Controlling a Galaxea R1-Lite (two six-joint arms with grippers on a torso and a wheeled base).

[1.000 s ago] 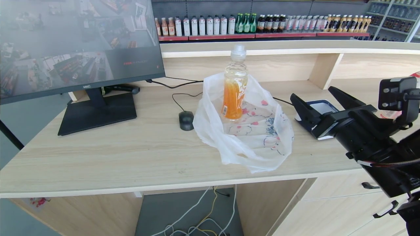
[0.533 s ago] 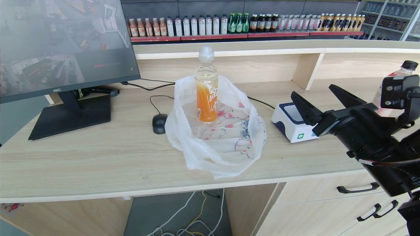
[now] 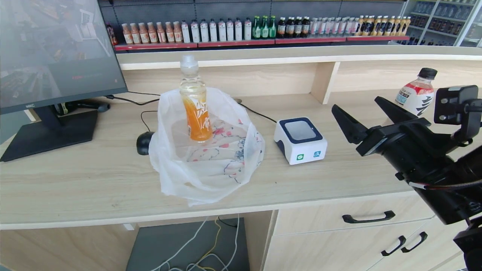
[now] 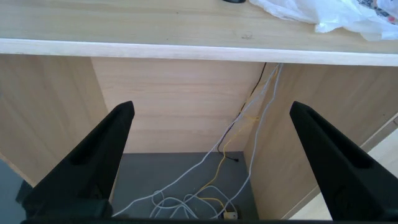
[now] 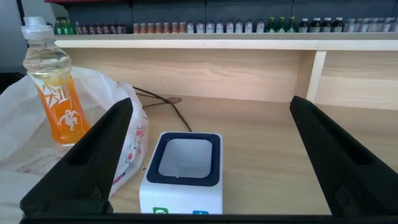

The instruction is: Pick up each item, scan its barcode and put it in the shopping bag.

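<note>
Right gripper (image 3: 356, 103), mid-right of the head view, gapes empty near the scanner (image 3: 300, 140). Left gripper (image 4: 211, 112) is also spread, empty. Orange bottle (image 3: 194, 109) stands in the bag (image 3: 205, 158), centre-left; white bottle (image 3: 416, 92) upper right.

The counter (image 3: 94, 180) is pale wood-grain board, smooth and matt; the shopping bag (image 3: 211, 169) is thin, translucent white plastic, crinkled, with a faint sheen and a printed pattern; the orange drink bottle (image 3: 194, 105) is clear, glossy plastic with a shiny label film; the scanner (image 3: 301, 145) has a smooth white plastic shell and a pale grey, glassy top window in a dark rim; the right gripper (image 3: 355, 103) and the left gripper (image 4: 211, 107) look like matt black plastic; the drawer handles (image 3: 368, 218) are matt black, their material unclear.
</note>
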